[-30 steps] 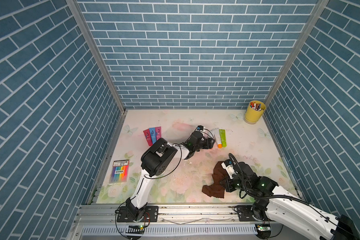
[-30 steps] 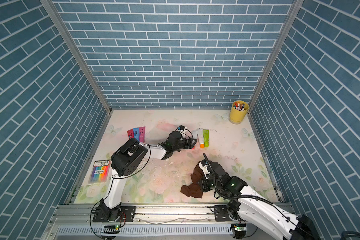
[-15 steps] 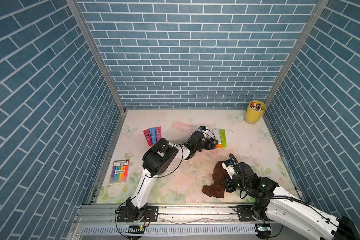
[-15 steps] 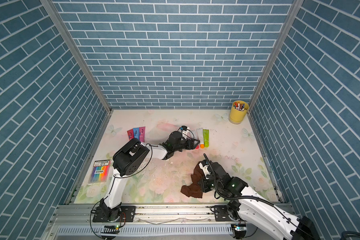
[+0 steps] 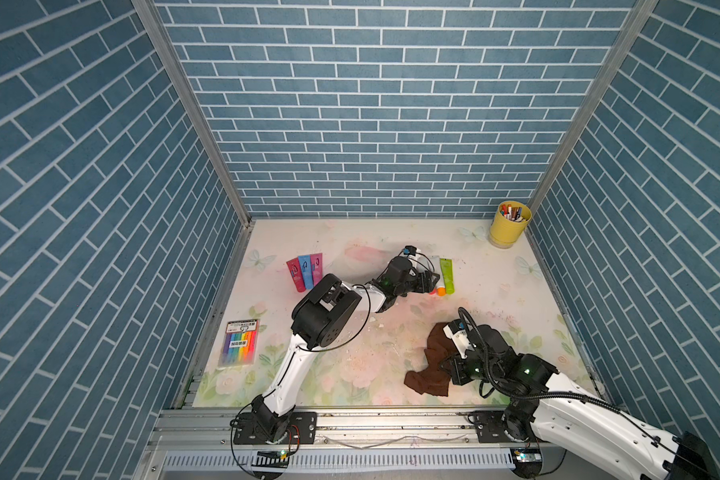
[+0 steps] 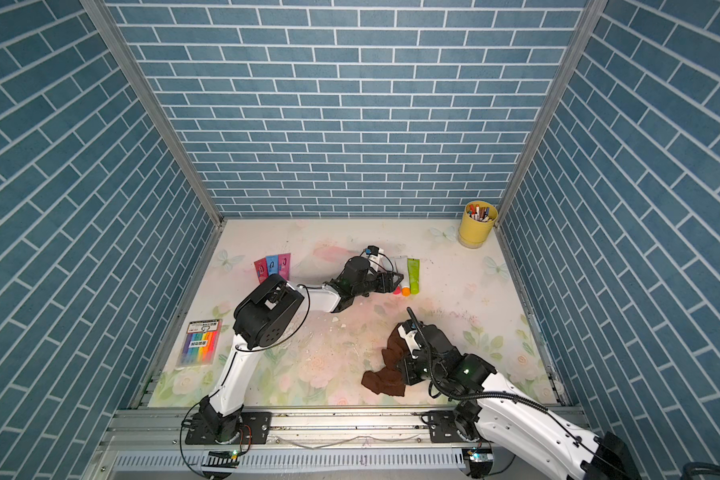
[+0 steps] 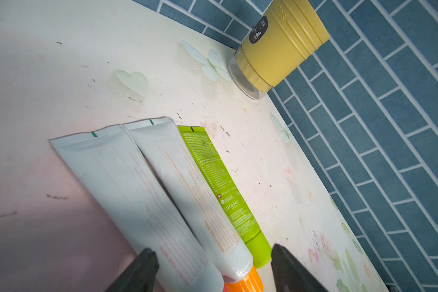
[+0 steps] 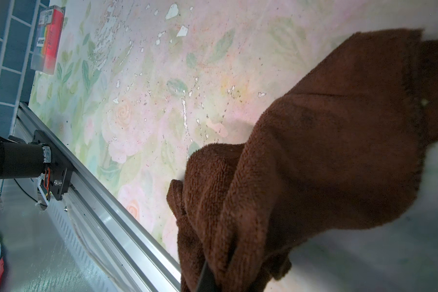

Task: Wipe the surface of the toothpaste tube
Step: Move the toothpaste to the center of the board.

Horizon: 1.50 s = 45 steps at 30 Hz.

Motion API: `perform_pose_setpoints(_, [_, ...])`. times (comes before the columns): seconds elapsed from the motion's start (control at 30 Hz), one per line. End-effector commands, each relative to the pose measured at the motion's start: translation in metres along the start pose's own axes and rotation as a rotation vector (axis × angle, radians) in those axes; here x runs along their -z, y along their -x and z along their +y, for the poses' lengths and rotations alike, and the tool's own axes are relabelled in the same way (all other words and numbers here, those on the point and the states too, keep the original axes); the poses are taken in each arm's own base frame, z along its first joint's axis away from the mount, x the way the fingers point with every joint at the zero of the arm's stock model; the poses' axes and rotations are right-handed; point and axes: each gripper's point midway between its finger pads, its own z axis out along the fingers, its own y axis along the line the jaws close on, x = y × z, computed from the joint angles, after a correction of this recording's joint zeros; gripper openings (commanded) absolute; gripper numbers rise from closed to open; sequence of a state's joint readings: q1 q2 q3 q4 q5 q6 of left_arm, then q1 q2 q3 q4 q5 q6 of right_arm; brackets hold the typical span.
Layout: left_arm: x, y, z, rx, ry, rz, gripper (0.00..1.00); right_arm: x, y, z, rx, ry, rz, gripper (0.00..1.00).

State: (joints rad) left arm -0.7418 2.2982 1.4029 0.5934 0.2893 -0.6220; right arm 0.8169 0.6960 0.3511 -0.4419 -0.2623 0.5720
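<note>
Three toothpaste tubes lie side by side at the back middle of the table. Two are white [image 7: 187, 182] [image 7: 127, 187], the second of them with an orange cap [image 7: 245, 282], and one is green [image 7: 213, 177] [image 5: 447, 274] [image 6: 413, 274]. My left gripper [image 7: 213, 260] [image 5: 431, 279] [image 6: 395, 279] is open, its fingers [image 7: 142, 268] standing either side of the white tubes' cap ends. A brown cloth [image 8: 326, 151] [image 5: 431, 365] [image 6: 385, 374] lies crumpled at the front right, and my right gripper [image 8: 213, 278] [image 5: 447, 365] is shut on a fold of it.
A yellow cup of pens [image 5: 509, 224] [image 7: 278, 48] stands in the back right corner. Red, blue and pink tubes [image 5: 304, 270] lie at the back left, and a marker pack [image 5: 240, 343] lies by the left wall. Blue brick walls close in three sides, with a metal rail [image 8: 99, 197] along the front.
My left gripper has slid a little to the right, onto the cap ends of the white tubes, with its jaws slightly wider. The right arm and the cloth have not moved.
</note>
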Motion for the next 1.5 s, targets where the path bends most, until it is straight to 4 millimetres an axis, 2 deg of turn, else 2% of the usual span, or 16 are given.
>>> perform_pose_setpoints(0.0, [-0.007, -0.010, 0.008, -0.014, 0.015, 0.032, 0.76, 0.000, -0.004, -0.003, -0.022, -0.012, 0.004, 0.00])
perform_pose_setpoints(0.2, [-0.002, -0.012, 0.016, -0.020, 0.054, 0.033, 0.76, 0.000, -0.003, -0.003, -0.023, -0.013, 0.003, 0.00])
perform_pose_setpoints(0.3, [0.017, -0.002, 0.016, -0.040, 0.097, 0.009, 0.76, 0.000, -0.003, -0.003, -0.022, -0.016, 0.000, 0.00])
perform_pose_setpoints(0.4, [0.051, 0.017, 0.012, -0.084, 0.186, -0.017, 0.76, 0.001, 0.000, -0.005, -0.020, -0.026, -0.011, 0.00])
perform_pose_setpoints(0.47, [0.077, 0.032, 0.016, -0.115, 0.300, -0.022, 0.75, 0.003, 0.002, -0.004, -0.015, -0.026, -0.021, 0.00])
perform_pose_setpoints(0.6, [0.143, 0.059, 0.034, -0.191, 0.577, -0.031, 0.66, 0.006, 0.005, -0.002, -0.002, -0.018, -0.043, 0.00])
perform_pose_setpoints(0.73, [0.208, 0.077, 0.064, -0.230, 0.799, -0.032, 0.61, 0.009, 0.006, 0.000, 0.003, 0.000, -0.063, 0.00])
perform_pose_setpoints(0.83, [0.243, 0.083, 0.098, -0.197, 0.888, -0.025, 0.61, 0.011, 0.005, 0.002, 0.009, 0.013, -0.070, 0.00])
perform_pose_setpoints(0.93, [0.269, 0.086, 0.125, -0.163, 0.942, -0.028, 0.61, 0.012, 0.006, 0.003, 0.011, 0.020, -0.076, 0.00])
perform_pose_setpoints(1.23, [0.310, 0.098, 0.184, -0.068, 1.014, -0.036, 0.60, 0.011, 0.005, 0.004, 0.012, 0.021, -0.072, 0.00])
perform_pose_setpoints(1.47, [0.306, 0.099, 0.213, -0.036, 1.051, -0.006, 0.60, 0.010, 0.005, 0.002, 0.010, 0.014, -0.069, 0.00])
